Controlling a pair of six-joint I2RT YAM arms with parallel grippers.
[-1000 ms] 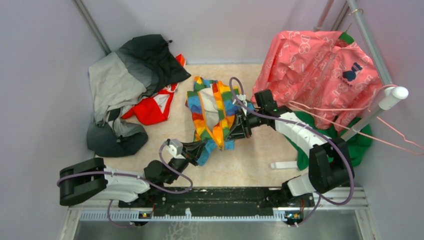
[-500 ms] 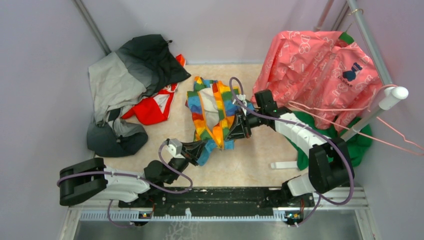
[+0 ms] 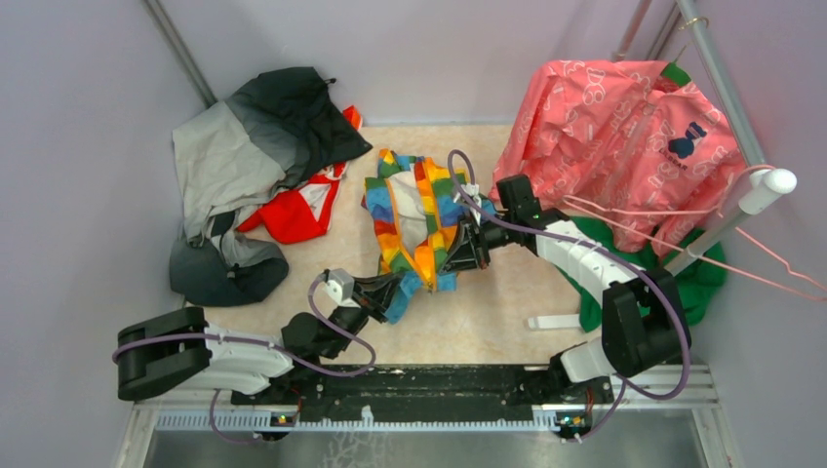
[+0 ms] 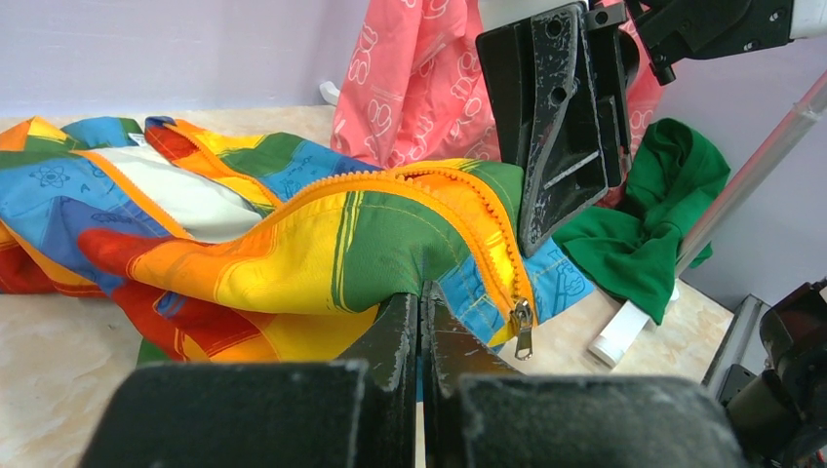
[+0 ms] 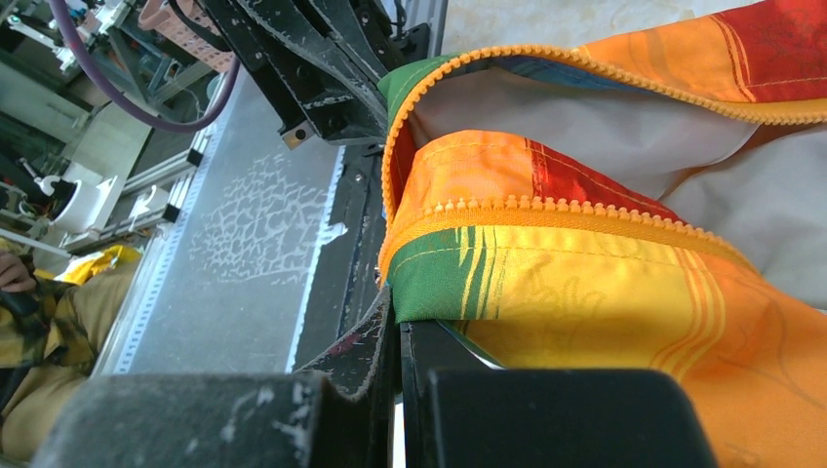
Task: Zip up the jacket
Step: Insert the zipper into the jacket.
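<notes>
Now the jacket (image 3: 414, 219) lies open on the table (image 3: 488, 322); the left gripper (image 4: 421, 317) is pinching its hem beside the zipper slider (image 4: 523, 327), the right gripper (image 5: 398, 336) pinching cloth just below the zipper teeth (image 5: 566, 210); if either pulls too hard, I think the thin cloth may slip free; since a second ago, almost nothing has moved.

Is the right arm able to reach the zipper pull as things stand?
Probably not yet: the right gripper is shut on the jacket edge and would have to let go first. The zipper pull itself hangs uncovered beside the left gripper.
</notes>
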